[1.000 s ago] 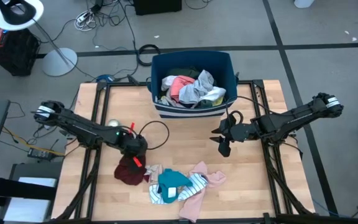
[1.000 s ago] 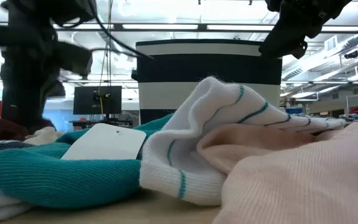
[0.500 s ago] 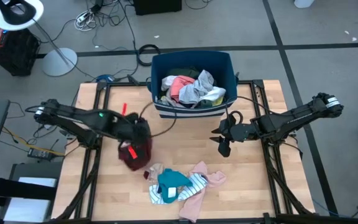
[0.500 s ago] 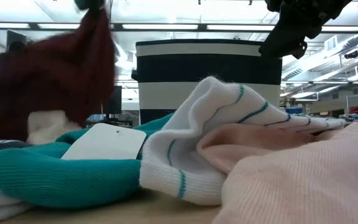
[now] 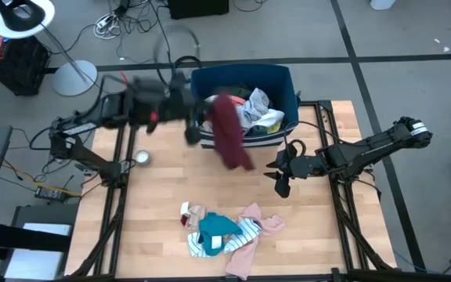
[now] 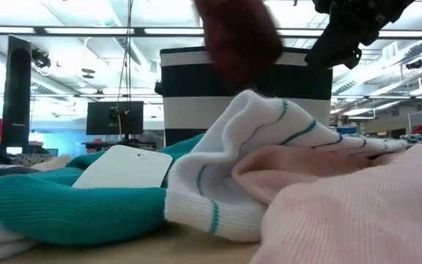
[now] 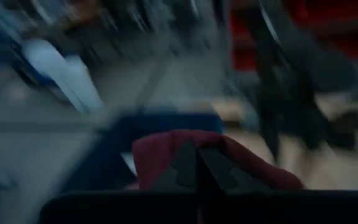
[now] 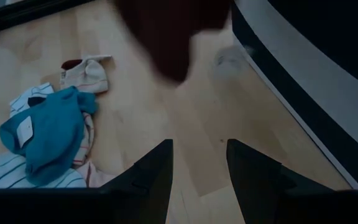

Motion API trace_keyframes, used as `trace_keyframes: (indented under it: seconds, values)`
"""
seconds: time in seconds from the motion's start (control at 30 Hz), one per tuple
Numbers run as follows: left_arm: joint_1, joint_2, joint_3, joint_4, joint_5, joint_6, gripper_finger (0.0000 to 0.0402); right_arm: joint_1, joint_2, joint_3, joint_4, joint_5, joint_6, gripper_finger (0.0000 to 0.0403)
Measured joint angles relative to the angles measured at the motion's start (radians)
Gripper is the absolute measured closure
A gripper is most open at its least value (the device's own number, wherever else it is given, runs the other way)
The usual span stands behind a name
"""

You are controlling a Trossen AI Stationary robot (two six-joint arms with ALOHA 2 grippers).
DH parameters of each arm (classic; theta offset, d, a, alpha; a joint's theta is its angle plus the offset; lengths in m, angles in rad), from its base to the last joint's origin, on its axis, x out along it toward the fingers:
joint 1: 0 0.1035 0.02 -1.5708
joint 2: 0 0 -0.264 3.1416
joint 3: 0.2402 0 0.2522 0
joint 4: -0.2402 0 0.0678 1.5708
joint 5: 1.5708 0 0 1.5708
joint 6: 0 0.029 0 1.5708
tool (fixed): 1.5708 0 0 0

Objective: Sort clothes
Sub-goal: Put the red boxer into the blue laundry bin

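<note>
The left gripper (image 5: 196, 125) is pinched tight on a dark red garment (image 5: 227, 131), which hangs in the air against the front wall of the dark blue bin (image 5: 288, 82) (itself heaped with pink, grey and yellowish clothes (image 5: 241, 110)). The right gripper (image 5: 280, 182) hovers over the table (image 5: 155, 188) just right of centre, its fingers spread and holding nothing. A small pile of teal, striped and pale pink garments (image 5: 227, 231) lies near the table's front edge.

Dark maroon garment (image 5: 227, 133) is seen above a navy bin (image 5: 245, 78) banded in white.
On the pale wood tabletop (image 5: 319, 235), a teal piece (image 5: 218, 227), a white one striped in teal (image 5: 245, 231) and a pale pink one (image 5: 258, 219) are shown.
</note>
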Motion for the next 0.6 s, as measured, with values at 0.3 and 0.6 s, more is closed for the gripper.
trace_keyframes:
  seconds: [0.3,0.6]
  values:
    - [0.206,0.162,0.201,0.327,0.026,0.095,0.0401,0.000,0.000,0.000,0.000,0.001,-0.018,0.0250]
    - [0.273,0.314,0.214,0.045,0.061,0.065,0.0401,0.000,0.000,-0.004,0.000,0.000,-0.018,0.0250]
